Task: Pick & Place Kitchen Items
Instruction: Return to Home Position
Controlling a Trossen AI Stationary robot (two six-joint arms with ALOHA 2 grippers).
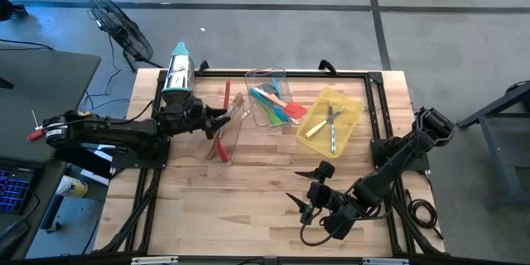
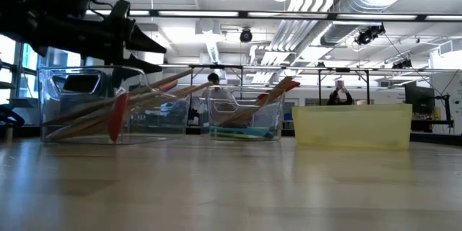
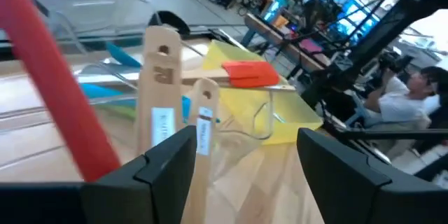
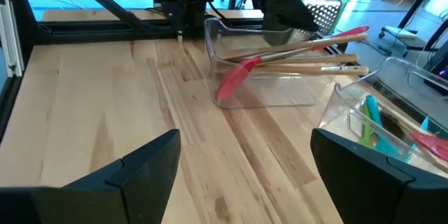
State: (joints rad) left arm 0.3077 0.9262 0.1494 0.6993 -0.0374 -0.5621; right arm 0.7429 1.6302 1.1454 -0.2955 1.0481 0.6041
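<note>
Nearest, we see the right gripper [image 4: 245, 138] wide open and empty over the front of the table [image 1: 248, 184]. Farther back, the left gripper [image 1: 225, 118], fingers spread and holding nothing, hovers over the left clear bin [image 4: 280, 92] holding wooden spoons [image 4: 315, 58] and a red spatula [image 4: 233, 78]; teal and green spatulas [image 1: 267, 99] lie in the middle bin [image 1: 267, 74] beyond.

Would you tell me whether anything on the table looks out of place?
Nothing spilled or broken. In the left clear bin, the wooden handles and red spatula lean out over the rim instead of lying flat, with the open left claw just above them. The right claw is open too.
</note>
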